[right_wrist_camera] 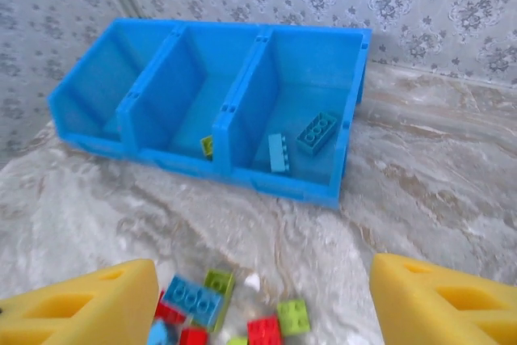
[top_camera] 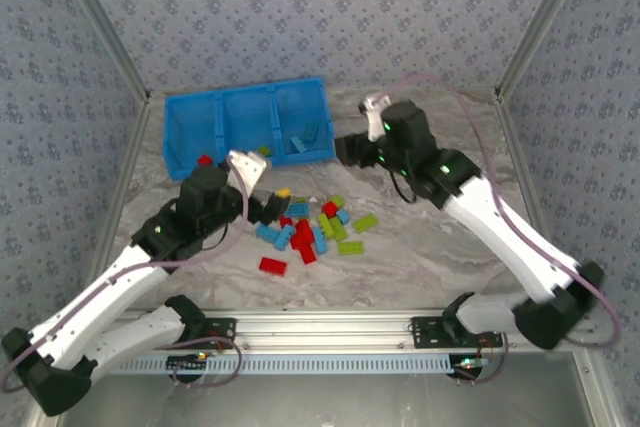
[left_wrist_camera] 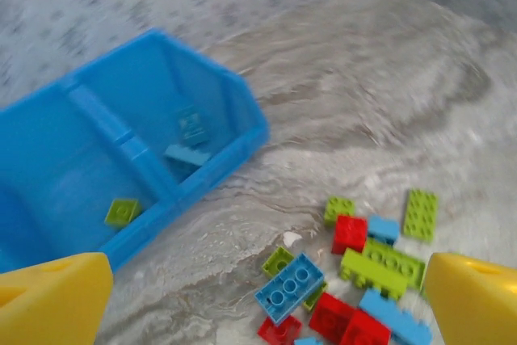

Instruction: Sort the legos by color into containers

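Note:
The legos (top_camera: 312, 227) lie in a loose pile of red, light blue and lime bricks mid-table. The blue bin (top_camera: 250, 127) stands behind them with its three containers side by side. Two light blue bricks (right_wrist_camera: 317, 132) lie in the right container and a lime brick (right_wrist_camera: 207, 146) in the middle one. My left gripper (top_camera: 265, 209) is raised over the pile's left edge. It is open, with nothing between its yellow fingers (left_wrist_camera: 48, 300). My right gripper (top_camera: 350, 150) hangs beside the bin's right front corner, open and empty, its fingers (right_wrist_camera: 444, 300) wide apart.
A lone red brick (top_camera: 272, 265) lies nearer the front rail than the pile. Another red brick (top_camera: 205, 160) shows at the bin's front left, by my left arm. Patterned walls close the table at the back and sides.

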Tool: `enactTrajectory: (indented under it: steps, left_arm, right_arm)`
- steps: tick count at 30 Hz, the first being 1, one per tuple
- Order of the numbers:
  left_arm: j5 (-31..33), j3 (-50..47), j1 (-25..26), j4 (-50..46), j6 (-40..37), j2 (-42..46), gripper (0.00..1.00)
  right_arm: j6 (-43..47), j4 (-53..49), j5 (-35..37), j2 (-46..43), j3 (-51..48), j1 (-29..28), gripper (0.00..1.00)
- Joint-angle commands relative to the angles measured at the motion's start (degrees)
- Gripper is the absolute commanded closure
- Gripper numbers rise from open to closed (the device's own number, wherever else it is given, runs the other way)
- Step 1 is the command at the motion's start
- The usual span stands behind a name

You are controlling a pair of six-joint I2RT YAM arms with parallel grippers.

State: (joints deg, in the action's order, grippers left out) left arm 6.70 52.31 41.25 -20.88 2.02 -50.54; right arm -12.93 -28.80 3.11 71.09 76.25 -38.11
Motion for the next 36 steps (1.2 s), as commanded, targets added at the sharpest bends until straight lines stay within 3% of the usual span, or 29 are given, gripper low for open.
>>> enactTrajectory:
  steps: [1,5,12,17,25,31,36]
  left_arm:
    - [10.12,7.19,-0.12,-13.57,23.96,-6.17,0.02]
    - [10.87,10.84,2.79,-19.17,34.77,-14.71,0.05]
    - [10.55,12.32,6.26,-16.76,45.35,-31.05,0.05]
    - [11.19,15.61,6.11,-16.7,44.73,-41.72,0.04]
    - [8.62,19.49,5.4,-15.0,40.86,-51.72,0.04]
    - [9.59,19.07,4.26,-13.85,41.57,-54.6,0.16]
    - [8.8,18.27,4.1,-12.7,41.59,-54.71,0.33]
  right_arm:
    - [-3.31,-11.53,-0.58,-5.61,-9.71,-2.3,0.25]
    - [-7.69,-16.89,-0.34,-12.99,-17.8,-7.67,0.21]
    - [-13.24,-19.19,3.03,-15.84,-21.33,-12.75,0.12]
    - [-13.61,-18.97,6.11,-15.42,-21.34,-13.34,0.1]
    - [-13.86,-19.43,7.85,-15.47,-21.28,-13.4,0.09]
    - [-14.82,-20.06,8.22,-16.06,-21.49,-13.32,0.08]
    - [-15.11,-19.81,8.48,-16.51,-21.36,-13.4,0.07]
